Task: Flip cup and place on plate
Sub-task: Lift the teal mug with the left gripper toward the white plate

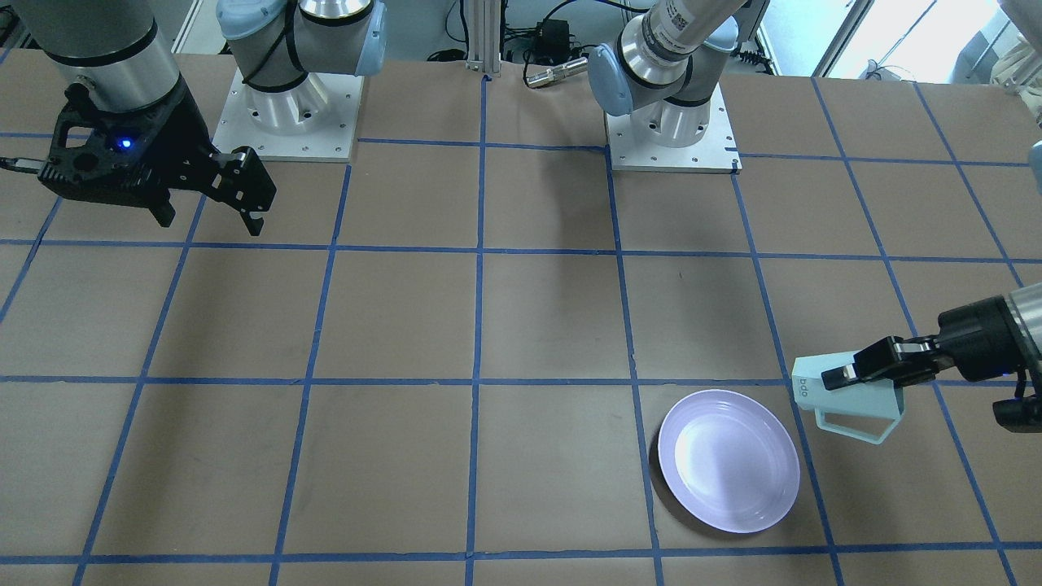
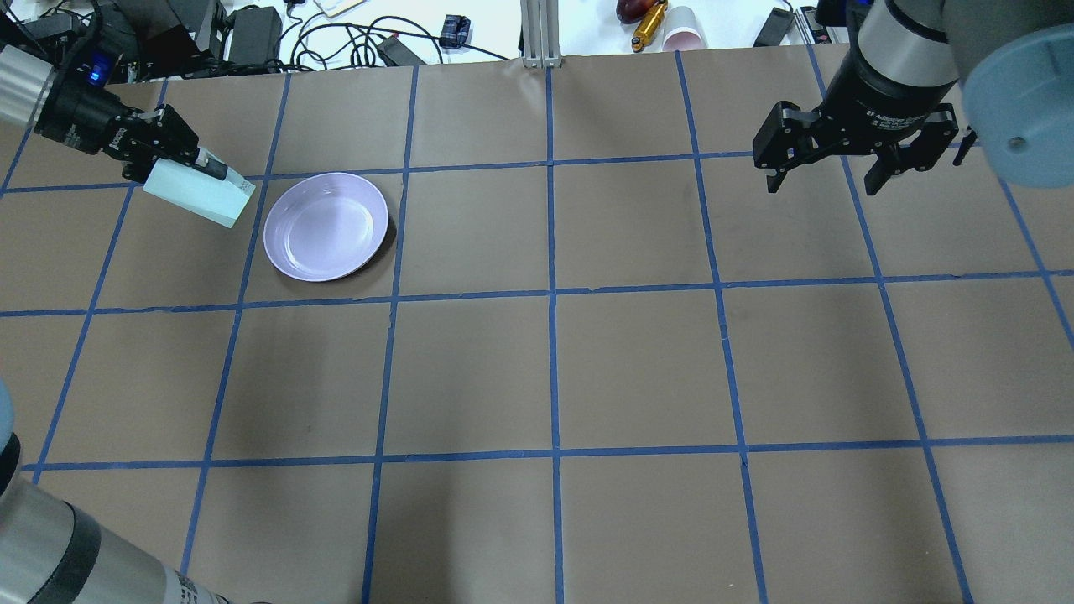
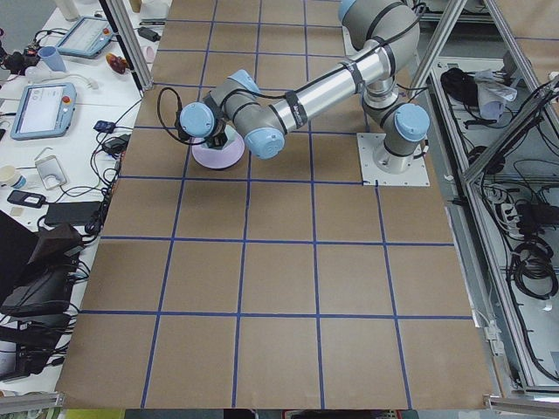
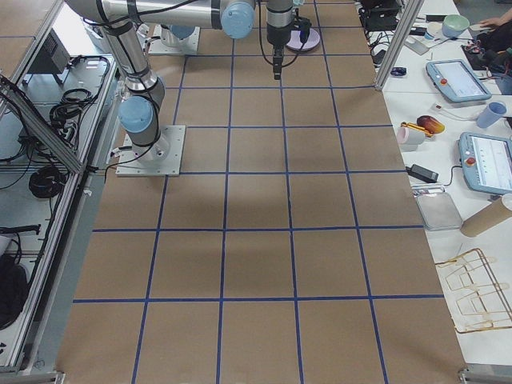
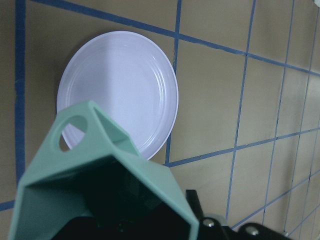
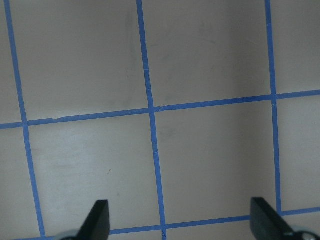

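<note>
At the left edge of the overhead view, the left gripper [image 2: 205,168], matte black and blocky, is clamped on the cup [image 2: 197,195]. One finger [image 1: 847,373] lies along the outside of the wall; the other is hidden, seemingly inside the mouth. The cup is pale mint green, with flat facets that taper to a small base. It is held on its side, its base turned toward the plate and its angular loop handle hanging below the body in the front-facing view. In the left wrist view its hexagonal mouth faces the camera, and the inside is dark. It sits just beside the plate's rim, not over the middle.

The plate [image 2: 327,226] is round, glossy and lavender, with a raised rim and faint rings inside. It lies flat on the table [image 2: 638,369], which is covered in dull brown paper crossed by blue tape lines.

Far to the right, well apart from both, the right gripper [image 2: 824,186] hangs with its black fingers spread wide and nothing between them.
</note>
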